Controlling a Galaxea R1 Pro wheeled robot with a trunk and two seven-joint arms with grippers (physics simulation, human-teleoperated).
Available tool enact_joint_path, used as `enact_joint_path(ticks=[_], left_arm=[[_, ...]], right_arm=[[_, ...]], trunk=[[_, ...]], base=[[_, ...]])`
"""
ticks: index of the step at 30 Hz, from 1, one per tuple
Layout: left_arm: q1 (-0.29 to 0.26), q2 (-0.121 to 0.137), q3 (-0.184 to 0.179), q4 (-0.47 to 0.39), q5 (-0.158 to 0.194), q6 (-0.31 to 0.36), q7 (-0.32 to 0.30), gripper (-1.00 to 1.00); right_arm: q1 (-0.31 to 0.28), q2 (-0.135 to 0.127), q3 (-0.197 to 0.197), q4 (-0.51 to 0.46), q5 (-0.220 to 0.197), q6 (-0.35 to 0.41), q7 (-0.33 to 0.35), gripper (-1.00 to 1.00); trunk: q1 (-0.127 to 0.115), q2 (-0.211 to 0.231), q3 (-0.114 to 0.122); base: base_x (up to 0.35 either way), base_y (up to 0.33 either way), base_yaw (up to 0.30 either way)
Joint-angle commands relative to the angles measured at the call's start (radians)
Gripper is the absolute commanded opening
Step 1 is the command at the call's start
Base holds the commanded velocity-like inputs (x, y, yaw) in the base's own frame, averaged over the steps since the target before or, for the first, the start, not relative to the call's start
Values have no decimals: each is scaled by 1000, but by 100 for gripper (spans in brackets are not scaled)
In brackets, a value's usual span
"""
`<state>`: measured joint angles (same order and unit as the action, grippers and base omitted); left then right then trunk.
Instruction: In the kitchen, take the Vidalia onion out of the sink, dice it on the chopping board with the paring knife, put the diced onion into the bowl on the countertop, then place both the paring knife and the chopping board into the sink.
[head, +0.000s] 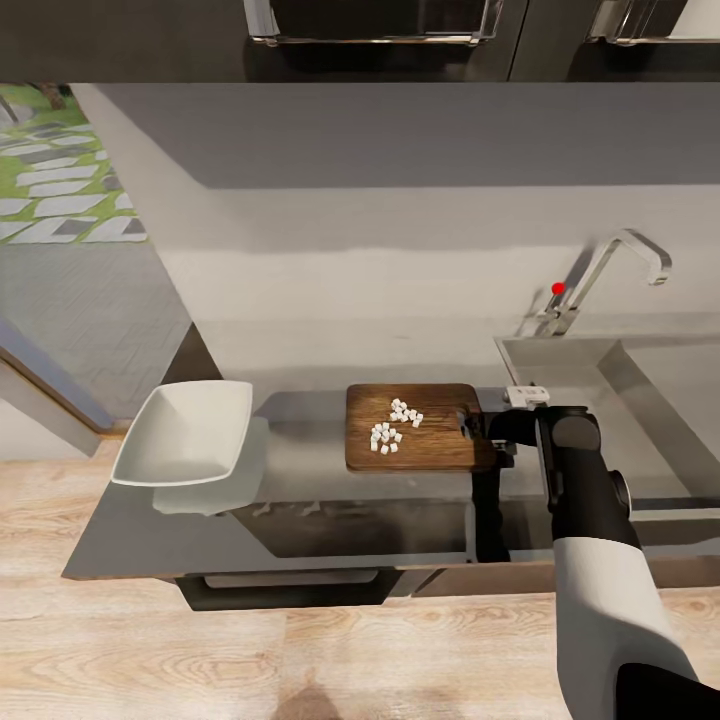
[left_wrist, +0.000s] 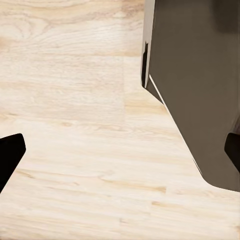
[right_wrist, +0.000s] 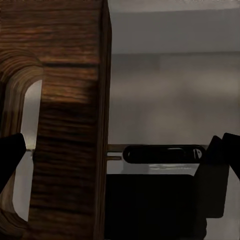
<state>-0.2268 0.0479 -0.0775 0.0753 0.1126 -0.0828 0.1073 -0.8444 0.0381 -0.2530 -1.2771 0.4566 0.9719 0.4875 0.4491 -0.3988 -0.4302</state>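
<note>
- Our right arm reaches up from lower right; the right gripper (head: 478, 428) meets the chopping board's (head: 410, 450) right edge, whether clamped we cannot tell.
- Our left gripper (left_wrist: 120, 150) hangs spread wide over pale wood floor (left_wrist: 75, 100).
- Diced onion (head: 395, 424) sits on the board, bowl (head: 185, 432) at left, sink (head: 570, 385) at right, all on the grey countertop (head: 130, 540).

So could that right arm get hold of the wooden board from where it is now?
Probably yes. The right tool is already at the board's handle end, nearest the sink, with one finger showing through the handle hole. Nothing blocks it, though the white onion cubes lying loose on top could slide off.
</note>
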Motion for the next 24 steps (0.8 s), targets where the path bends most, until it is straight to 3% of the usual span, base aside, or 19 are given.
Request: enact_joint_path(ticks=[1,24], left_arm=[[-2,-1,-8,4,10,-8,0,100],[-2,-10,-8,2,9,-9,0,100]], right_arm=[[-1,1,-2,79,8,2,9,100],[-1,2,-2,79,8,2,9,100]], trunk=[[1,-1,-2],[1,-1,-2]], base=[[0,0,0],[0,0,0]])
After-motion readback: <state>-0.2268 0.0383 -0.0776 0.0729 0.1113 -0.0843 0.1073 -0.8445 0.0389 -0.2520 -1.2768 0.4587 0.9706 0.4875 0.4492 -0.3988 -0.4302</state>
